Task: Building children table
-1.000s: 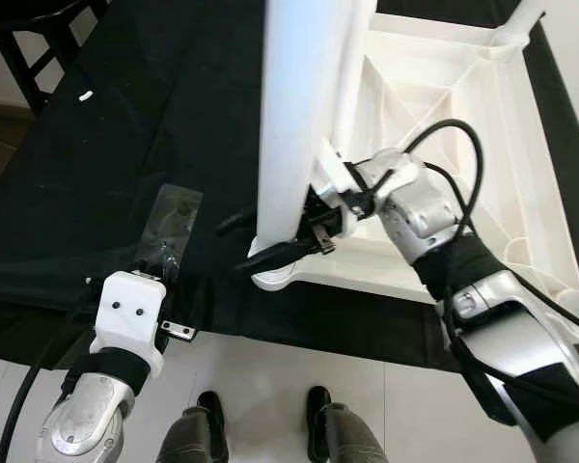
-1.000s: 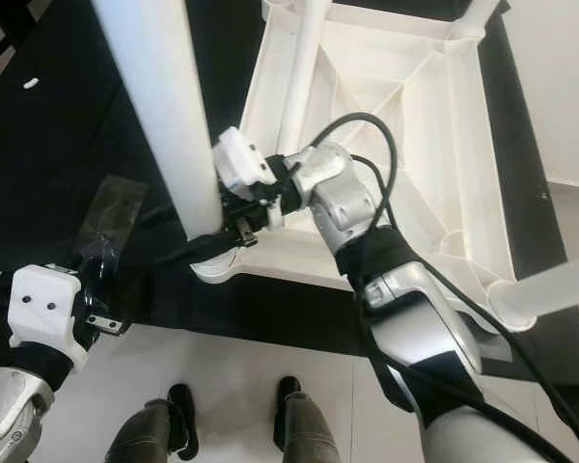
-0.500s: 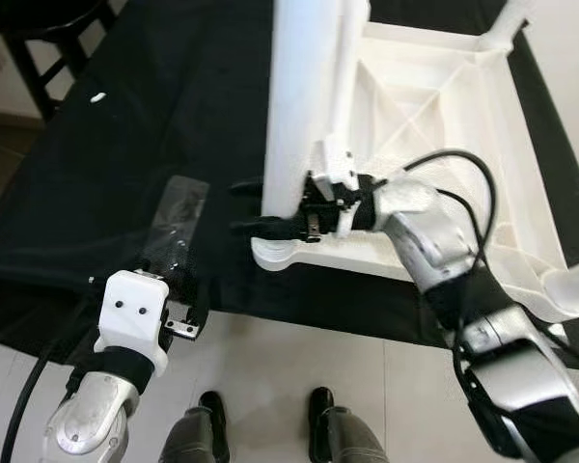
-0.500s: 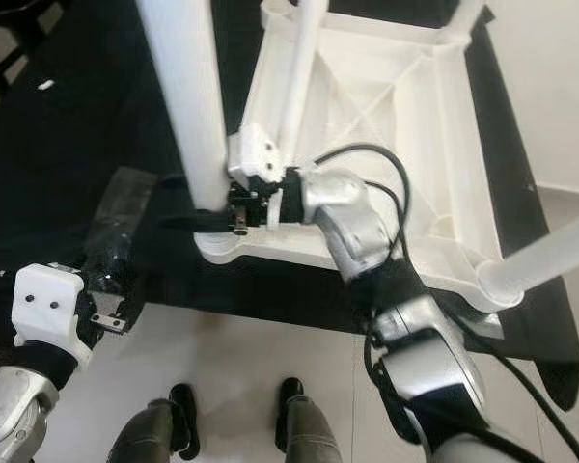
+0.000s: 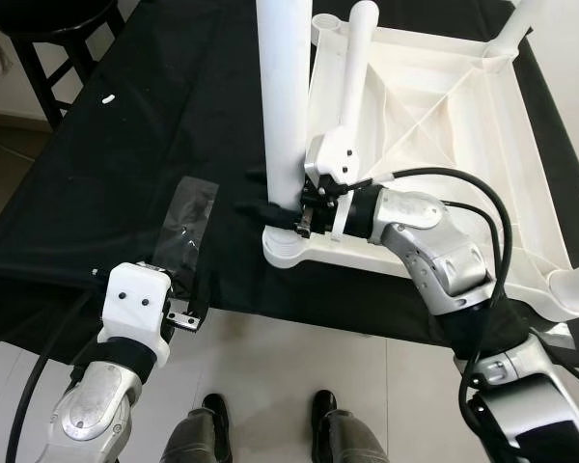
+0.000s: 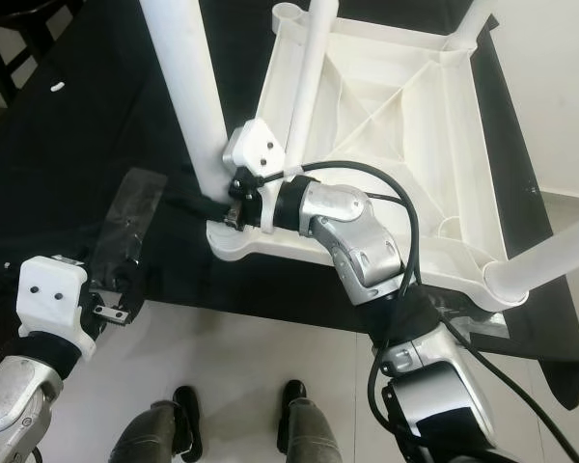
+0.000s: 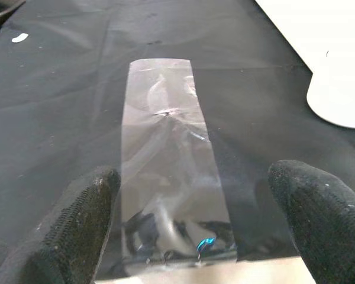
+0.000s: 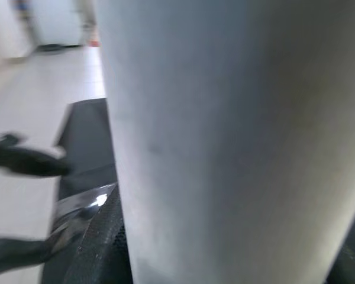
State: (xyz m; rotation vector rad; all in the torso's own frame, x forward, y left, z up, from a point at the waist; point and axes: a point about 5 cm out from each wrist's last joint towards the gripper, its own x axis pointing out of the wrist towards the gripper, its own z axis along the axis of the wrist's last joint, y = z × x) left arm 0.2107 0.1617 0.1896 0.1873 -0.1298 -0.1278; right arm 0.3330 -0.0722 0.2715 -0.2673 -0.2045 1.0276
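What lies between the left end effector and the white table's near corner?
A strip of clear tape on the black cloth, ahead of the open left end effector; past it, the table corner.

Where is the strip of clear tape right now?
The strip of clear tape lies flat on the black cloth, just ahead of the left hand and left of the white table leg.

White plastic table (image 5: 444, 106) lies upside down, its legs (image 5: 278, 96) standing upright.
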